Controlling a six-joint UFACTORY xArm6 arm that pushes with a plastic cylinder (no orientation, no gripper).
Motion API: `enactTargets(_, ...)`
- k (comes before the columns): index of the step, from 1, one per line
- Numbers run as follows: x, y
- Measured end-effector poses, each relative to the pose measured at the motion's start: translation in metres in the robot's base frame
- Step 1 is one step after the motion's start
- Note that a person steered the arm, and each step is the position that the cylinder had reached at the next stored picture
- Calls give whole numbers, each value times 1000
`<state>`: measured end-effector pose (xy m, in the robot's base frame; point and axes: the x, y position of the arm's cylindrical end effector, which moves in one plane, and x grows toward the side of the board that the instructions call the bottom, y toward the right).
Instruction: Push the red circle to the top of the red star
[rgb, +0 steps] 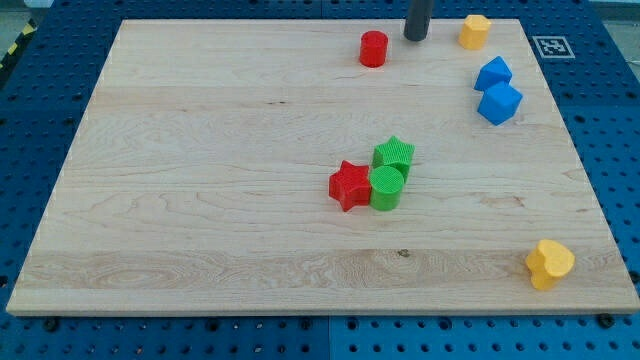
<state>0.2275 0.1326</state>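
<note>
Task incomplete. Red circle (373, 48) sits near the view's top, well apart from red star (349, 185). My tip (416, 38), a jawless end effector, stands just right of the circle.

1. You're looking at a lab test bench: a pale wooden board (200, 200) lies on a blue perforated metal table (600, 100).
2. A black-and-white fiducial marker (552, 46) sits just beside the board's top-right corner.

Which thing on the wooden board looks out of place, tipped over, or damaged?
Nothing stands out. The red circle block stands upright near the view's top, with my tip to its right. The red star block touches the green blocks at the centre. No block is damaged.
</note>
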Motion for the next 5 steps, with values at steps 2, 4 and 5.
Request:
enactTargets(2, 0, -46)
enactTargets(4, 12, -48)
enactTargets(5, 16, -62)
